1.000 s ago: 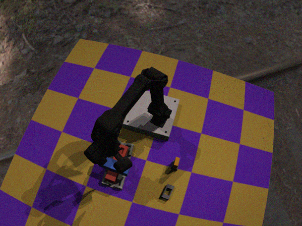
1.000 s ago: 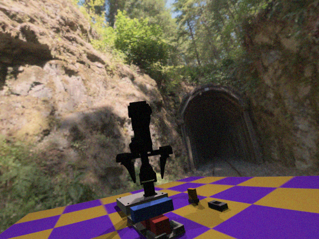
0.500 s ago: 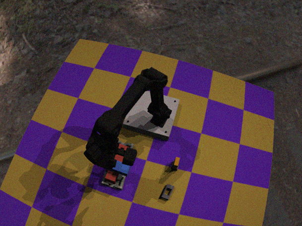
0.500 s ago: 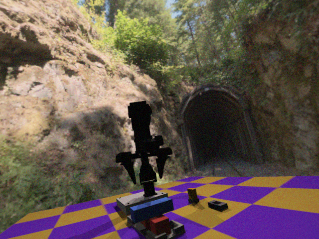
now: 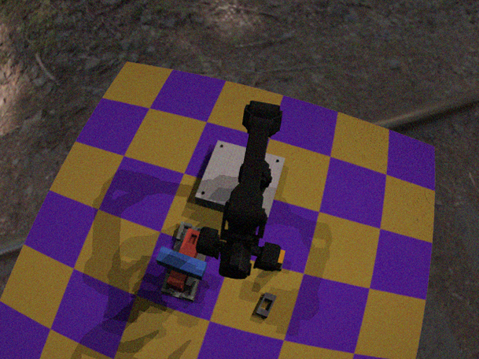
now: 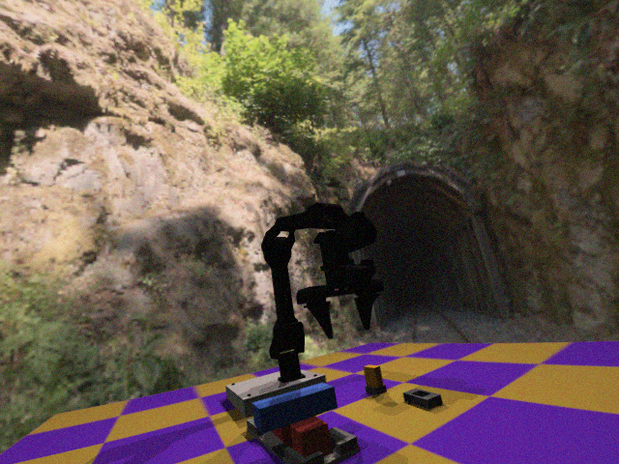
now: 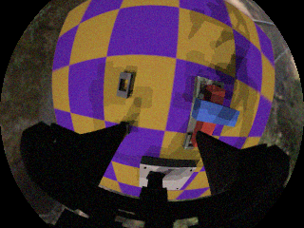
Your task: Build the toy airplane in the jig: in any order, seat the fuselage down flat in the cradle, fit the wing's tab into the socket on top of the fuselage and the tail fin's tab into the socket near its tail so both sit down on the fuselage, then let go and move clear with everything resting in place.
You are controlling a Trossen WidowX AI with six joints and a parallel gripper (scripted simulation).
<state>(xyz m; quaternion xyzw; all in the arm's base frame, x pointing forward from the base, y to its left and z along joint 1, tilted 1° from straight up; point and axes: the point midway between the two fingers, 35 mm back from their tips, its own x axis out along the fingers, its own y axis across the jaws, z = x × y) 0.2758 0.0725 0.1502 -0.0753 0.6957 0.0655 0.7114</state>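
Note:
The red fuselage point(image 5: 190, 241) point(image 6: 310, 436) point(image 7: 216, 94) lies lengthwise in the grey cradle point(image 5: 188, 294) point(image 6: 345, 442) point(image 7: 188, 141). The blue wing point(image 5: 181, 262) point(image 6: 295, 407) point(image 7: 216, 113) lies across the fuselage's top; its tab is hidden. The tail socket shows as an empty dark slot in the top view. The orange tail fin point(image 5: 282, 257) point(image 6: 372, 376) stands upright in a small dark holder, apart from the cradle; the left finger mostly hides it in the wrist view. My gripper point(image 5: 239, 250) point(image 6: 349, 333) point(image 7: 161, 131) is open and empty, high above the table between cradle and fin.
A small grey holder with an empty opening point(image 5: 258, 312) point(image 6: 423, 399) point(image 7: 121, 90) lies near the fin. The arm's pale base plate point(image 5: 219, 165) point(image 6: 245, 390) point(image 7: 176, 177) is behind the cradle. The table has a purple and yellow checked top point(image 5: 353, 190) point(image 6: 450, 379) point(image 7: 147, 33).

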